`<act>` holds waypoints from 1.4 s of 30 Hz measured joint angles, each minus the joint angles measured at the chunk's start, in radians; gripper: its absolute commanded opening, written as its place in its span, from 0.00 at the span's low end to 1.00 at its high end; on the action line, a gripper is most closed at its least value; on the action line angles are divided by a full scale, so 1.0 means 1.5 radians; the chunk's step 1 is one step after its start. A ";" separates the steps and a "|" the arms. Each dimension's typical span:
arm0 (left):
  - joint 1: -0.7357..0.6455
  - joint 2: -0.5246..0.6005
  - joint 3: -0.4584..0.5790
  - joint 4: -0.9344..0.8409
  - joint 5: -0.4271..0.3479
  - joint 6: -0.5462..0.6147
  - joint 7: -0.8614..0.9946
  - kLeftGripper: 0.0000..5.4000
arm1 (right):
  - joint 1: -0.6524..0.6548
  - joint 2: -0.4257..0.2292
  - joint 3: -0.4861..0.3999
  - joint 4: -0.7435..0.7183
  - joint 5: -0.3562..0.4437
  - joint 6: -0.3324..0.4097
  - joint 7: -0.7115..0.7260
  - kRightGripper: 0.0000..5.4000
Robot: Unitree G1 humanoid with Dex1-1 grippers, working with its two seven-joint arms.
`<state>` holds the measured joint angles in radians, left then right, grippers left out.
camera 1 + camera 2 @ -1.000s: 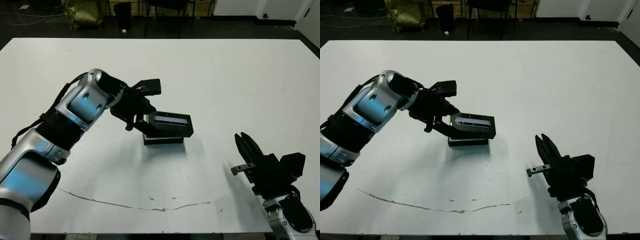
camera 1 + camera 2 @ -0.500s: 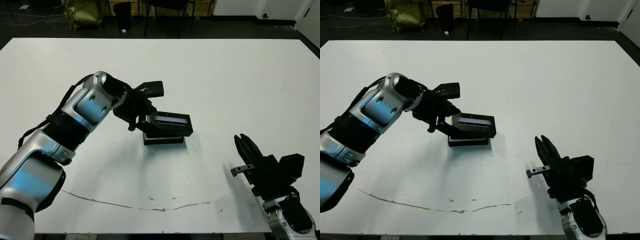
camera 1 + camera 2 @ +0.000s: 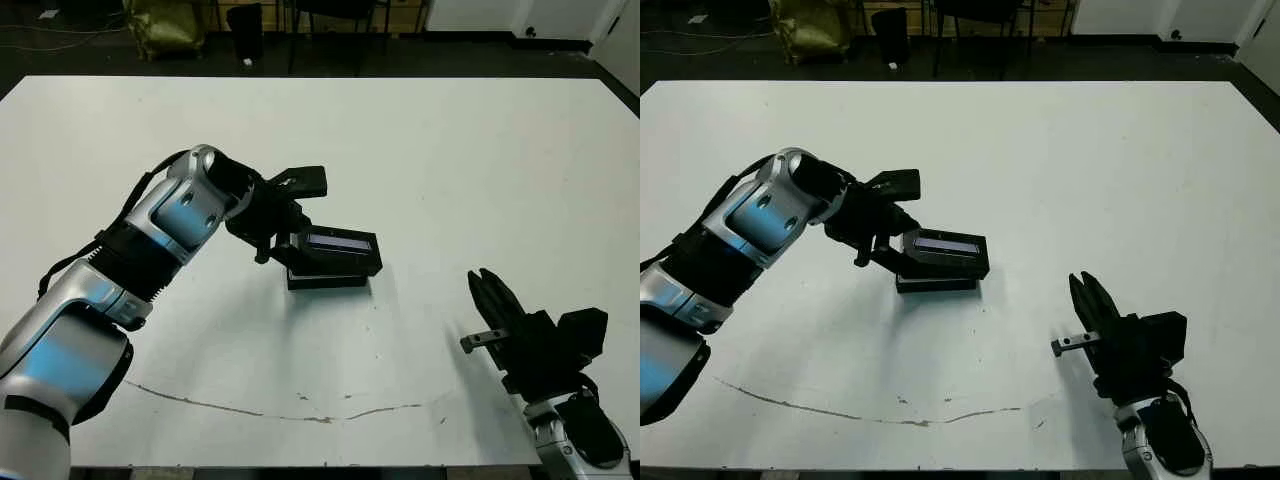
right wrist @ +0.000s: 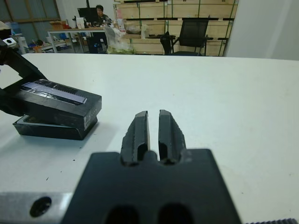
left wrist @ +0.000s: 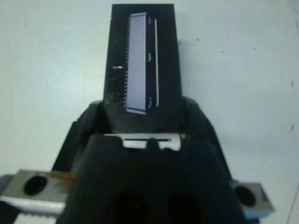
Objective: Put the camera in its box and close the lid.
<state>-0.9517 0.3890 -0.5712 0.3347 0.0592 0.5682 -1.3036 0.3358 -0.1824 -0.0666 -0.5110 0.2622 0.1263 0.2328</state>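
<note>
The left gripper is pinching the left end of the lid, with a finger on each side. The lid is black with a long shiny strip on top. It sits over the box but is not flat; its left end looks tipped up a little. The box rests on the white table, near the middle. I cannot see the camera, so I think it is already inside. To do this well, the arm should line up the lid's edges with the box, then go down slowly and let go only when the lid sits flat. The right gripper waits at the near right, with fingers pressed together and holding nothing.
</note>
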 measured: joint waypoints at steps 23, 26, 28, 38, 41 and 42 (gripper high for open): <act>0.002 -0.003 -0.006 0.008 0.014 -0.016 0.000 0.43 | 0.002 -0.001 0.000 -0.002 0.000 0.005 -0.003 0.00; 0.005 -0.004 -0.007 0.004 0.014 -0.005 0.005 0.43 | 0.002 -0.001 0.000 0.002 0.000 0.003 -0.001 0.00; 0.006 -0.004 -0.008 -0.001 0.015 0.002 0.009 0.43 | 0.002 -0.001 0.000 0.003 0.000 -0.001 0.001 0.00; 0.006 -0.005 -0.017 -0.003 0.015 0.008 0.011 0.42 | 0.005 -0.001 0.000 -0.001 0.000 0.004 -0.002 0.00; 0.006 -0.004 -0.024 -0.001 0.019 0.014 0.009 0.42 | 0.005 -0.001 0.001 -0.001 0.000 0.004 -0.002 0.00; 0.006 -0.003 -0.027 -0.001 0.024 0.013 0.009 0.42 | 0.005 -0.001 0.002 -0.001 0.000 0.004 -0.002 0.00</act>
<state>-0.9429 0.3848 -0.6116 0.3329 0.0948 0.5884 -1.2907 0.3434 -0.1841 -0.0641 -0.5124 0.2618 0.1320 0.2300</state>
